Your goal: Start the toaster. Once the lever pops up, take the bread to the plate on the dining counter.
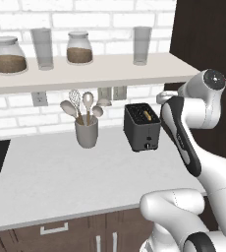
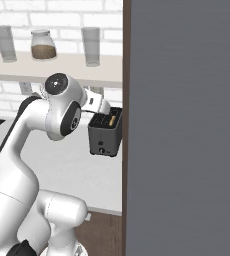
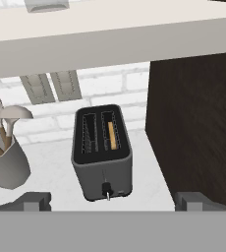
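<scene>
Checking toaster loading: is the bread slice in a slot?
In: the pale tan bread slice sits inside the dark boxy toaster's right-hand slot.

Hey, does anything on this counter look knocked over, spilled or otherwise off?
Nothing stands out. The toaster stands upright on the counter with the bread in one slot, and the utensil holder beside it is upright too.

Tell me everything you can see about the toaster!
The toaster is a small, boxy, dark grey-black box that looks like metal. It has two long slots on top. The bread, a thin tan slice, sits down in one slot; the other slot is bare. A small knob pokes out low on its narrow front. It stands upright on the white worktop, below the shelf, beside a dark cabinet wall. Nothing else touches it.
</scene>
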Controlling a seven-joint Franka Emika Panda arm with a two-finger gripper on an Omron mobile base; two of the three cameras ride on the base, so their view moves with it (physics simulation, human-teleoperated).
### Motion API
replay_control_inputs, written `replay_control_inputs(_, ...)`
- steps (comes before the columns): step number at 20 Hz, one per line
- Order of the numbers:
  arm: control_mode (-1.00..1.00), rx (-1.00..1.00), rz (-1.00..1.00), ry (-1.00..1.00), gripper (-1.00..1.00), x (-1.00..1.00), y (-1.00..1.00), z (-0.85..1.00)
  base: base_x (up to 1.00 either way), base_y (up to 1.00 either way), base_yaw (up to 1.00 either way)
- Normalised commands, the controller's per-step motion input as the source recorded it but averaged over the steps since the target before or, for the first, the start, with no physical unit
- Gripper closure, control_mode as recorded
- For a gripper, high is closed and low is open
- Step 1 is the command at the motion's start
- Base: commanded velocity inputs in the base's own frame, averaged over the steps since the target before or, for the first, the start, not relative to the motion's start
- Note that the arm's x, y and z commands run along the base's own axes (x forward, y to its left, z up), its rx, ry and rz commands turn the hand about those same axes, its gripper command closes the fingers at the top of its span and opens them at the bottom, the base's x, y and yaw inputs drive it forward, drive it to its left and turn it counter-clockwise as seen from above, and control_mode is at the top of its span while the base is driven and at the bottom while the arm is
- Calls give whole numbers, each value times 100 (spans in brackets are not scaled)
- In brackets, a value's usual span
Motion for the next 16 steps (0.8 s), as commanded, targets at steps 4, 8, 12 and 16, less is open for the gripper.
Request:
replay_control_inputs(4, -100, 0, 0, 0, -100, 0, 0, 0, 0, 0, 0)
replay_control_inputs(8, -100, 0, 0, 0, -100, 0, 0, 0, 0, 0, 0)
replay_control_inputs(12, -100, 0, 0, 0, -100, 0, 0, 0, 0, 0, 0)
replay_control_inputs(16, -100, 0, 0, 0, -100, 0, 0, 0, 0, 0, 0)
